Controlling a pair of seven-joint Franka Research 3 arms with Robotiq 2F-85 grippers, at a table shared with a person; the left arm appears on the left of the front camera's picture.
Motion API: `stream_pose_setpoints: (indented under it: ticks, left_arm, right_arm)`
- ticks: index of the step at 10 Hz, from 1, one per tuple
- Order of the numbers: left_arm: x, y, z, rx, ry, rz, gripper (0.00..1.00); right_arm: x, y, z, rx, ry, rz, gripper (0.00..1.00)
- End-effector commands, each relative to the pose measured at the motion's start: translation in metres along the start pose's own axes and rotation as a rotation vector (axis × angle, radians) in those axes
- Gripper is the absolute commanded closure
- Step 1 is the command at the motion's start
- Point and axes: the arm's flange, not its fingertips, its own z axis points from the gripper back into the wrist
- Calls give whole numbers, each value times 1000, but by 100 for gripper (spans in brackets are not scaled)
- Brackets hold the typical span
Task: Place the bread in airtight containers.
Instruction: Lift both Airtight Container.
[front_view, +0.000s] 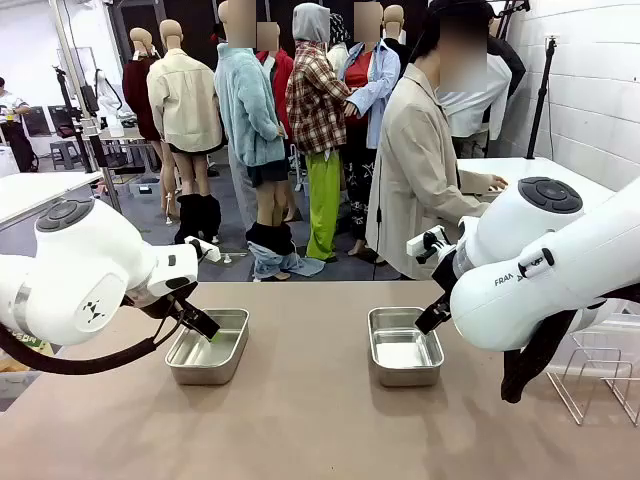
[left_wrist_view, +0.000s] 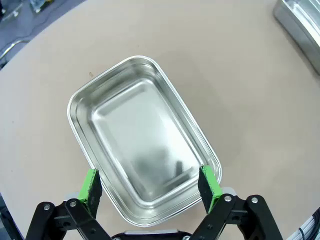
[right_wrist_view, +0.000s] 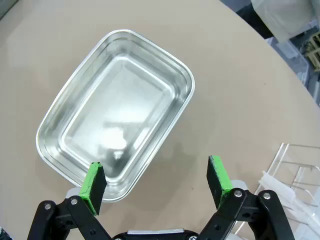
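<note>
Two empty airtight containers, shiny steel tins without lids, sit on the tan table. The left tin (front_view: 208, 350) (left_wrist_view: 140, 130) lies under my left gripper (front_view: 205, 328) (left_wrist_view: 150, 185), which hangs open just above its near end, green pads on either side of the rim. The right tin (front_view: 403, 352) (right_wrist_view: 115, 110) lies below and slightly to one side of my right gripper (front_view: 430, 318) (right_wrist_view: 156, 182), also open with nothing between its fingers. The bread is out of view.
A person in a beige coat (front_view: 420, 170) stands at the far side, turned towards a white table. A wire rack (front_view: 590, 375) (right_wrist_view: 295, 170) stands at the table's right edge. The other tin's corner (left_wrist_view: 300, 25) shows in the left wrist view.
</note>
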Motion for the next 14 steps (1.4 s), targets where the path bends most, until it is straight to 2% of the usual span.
stream_pose_setpoints:
  ticks: [1,10,11,13,14]
  left_arm:
    - [0,0,0,0,0,0,0]
    - [0,0,0,0,0,0,0]
    - [0,-1,0,0,0,-3,0]
    - [30,14,50,99,-79,-53,0]
    - [41,26,76,156,-112,-46,0]
  right_arm:
    - [0,0,0,0,0,0,0]
    - [0,0,0,0,0,0,0]
    - [15,4,19,-80,-78,0,0]
    - [33,2,70,-160,-234,7,0]
    - [36,-5,96,-218,-280,-15,0]
